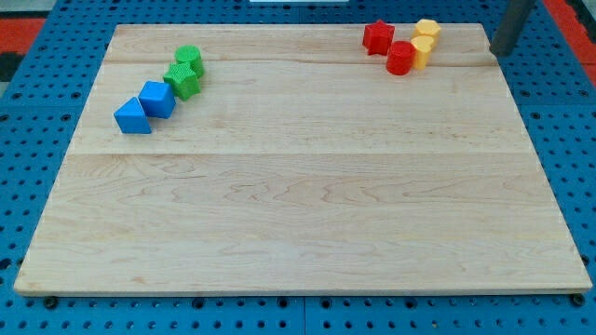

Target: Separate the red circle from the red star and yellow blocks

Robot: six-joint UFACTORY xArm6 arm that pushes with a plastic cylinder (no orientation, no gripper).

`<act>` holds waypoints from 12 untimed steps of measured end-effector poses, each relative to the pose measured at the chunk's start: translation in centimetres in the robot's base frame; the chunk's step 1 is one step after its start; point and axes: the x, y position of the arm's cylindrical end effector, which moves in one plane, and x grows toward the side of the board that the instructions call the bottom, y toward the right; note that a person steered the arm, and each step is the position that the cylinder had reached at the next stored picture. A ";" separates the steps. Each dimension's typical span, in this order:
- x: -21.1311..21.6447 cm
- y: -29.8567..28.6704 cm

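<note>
The red circle (400,58) sits near the view's top right of the wooden board (298,186). It touches a yellow block (422,50) on its right. A second yellow block (427,31) lies just above that one. The red star (377,36) lies up and left of the red circle, very close to it. My tip (496,52) is at the board's top right edge, to the right of the yellow blocks and apart from them.
A green circle (189,59) and a green star (182,78) lie at the view's top left. A blue cube (156,98) and a blue triangle (132,117) lie just below and left of them. A blue pegboard (28,112) surrounds the board.
</note>
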 end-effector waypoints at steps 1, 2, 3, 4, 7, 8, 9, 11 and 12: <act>-3.7 -0.9; -4.7 -3.8; -4.5 -6.6; -4.5 -9.1; -4.6 -9.1; -4.7 -9.2; -4.6 -12.5; -4.6 -16.8; -4.5 -25.4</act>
